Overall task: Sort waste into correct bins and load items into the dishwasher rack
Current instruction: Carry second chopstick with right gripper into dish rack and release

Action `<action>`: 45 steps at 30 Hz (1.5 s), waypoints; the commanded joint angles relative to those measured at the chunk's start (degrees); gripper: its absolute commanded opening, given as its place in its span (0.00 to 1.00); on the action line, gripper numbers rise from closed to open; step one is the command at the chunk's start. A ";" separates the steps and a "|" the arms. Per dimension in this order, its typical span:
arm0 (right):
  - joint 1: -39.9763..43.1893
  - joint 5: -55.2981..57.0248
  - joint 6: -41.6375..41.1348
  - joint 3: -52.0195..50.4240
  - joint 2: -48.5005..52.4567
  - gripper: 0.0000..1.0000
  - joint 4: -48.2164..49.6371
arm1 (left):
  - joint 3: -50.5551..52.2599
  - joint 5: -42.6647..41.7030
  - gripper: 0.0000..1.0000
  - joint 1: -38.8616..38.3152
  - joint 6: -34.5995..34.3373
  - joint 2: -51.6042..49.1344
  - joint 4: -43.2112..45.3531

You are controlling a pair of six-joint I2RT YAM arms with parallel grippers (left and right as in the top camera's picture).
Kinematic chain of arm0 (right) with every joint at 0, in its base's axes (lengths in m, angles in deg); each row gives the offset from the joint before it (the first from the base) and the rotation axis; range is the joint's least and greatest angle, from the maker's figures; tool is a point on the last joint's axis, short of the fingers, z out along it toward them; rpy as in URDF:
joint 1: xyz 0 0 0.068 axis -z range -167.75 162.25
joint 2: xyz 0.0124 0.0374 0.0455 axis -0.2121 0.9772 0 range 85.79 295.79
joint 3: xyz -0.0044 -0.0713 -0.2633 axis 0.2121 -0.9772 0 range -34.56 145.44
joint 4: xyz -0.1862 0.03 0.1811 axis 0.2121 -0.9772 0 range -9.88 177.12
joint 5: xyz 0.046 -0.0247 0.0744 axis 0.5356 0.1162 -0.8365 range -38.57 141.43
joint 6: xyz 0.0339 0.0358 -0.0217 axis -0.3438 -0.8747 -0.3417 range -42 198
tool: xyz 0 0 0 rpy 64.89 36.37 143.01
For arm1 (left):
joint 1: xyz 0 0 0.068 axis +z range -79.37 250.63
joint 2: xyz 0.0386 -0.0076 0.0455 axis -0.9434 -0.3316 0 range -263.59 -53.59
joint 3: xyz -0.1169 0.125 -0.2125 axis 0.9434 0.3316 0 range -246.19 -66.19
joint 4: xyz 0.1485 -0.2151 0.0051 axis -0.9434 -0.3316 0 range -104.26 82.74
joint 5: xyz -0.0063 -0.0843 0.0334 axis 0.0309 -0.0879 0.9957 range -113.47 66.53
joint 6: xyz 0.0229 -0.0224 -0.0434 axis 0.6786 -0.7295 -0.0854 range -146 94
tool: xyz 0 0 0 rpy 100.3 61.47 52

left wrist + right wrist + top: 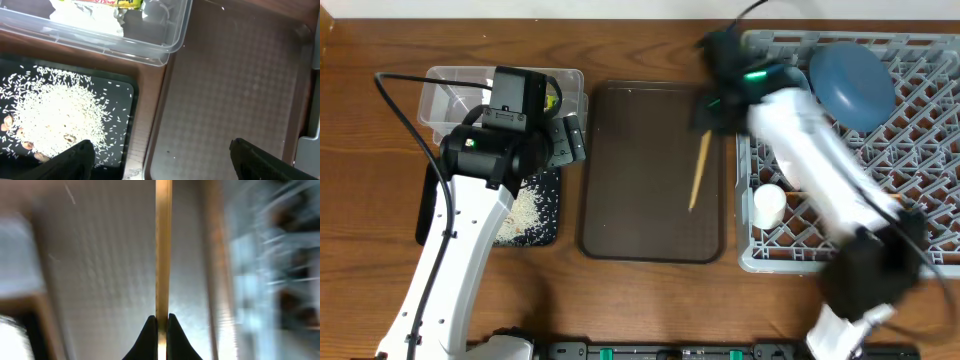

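close in, the right gripper is pinched tight on one chopstick, hanging over the brown tray mid-frame; the left gripper hovers spread wide by the black bin, left. loading step, i'd say: next comes a carry right to the dishwasher rack.

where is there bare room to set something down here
Freest: the left half of the brown tray, between the black bin and the chopstick, and the table strip in front of it. Crowded: rice litters the black bin; a blue dish and white cup sit in the rack.
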 commanded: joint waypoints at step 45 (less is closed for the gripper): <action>34.71 23.91 -32.61 -24.61 -16.31 0.99 2.67 | -0.31 0.94 0.89 0.20 0.74 -0.28 0.02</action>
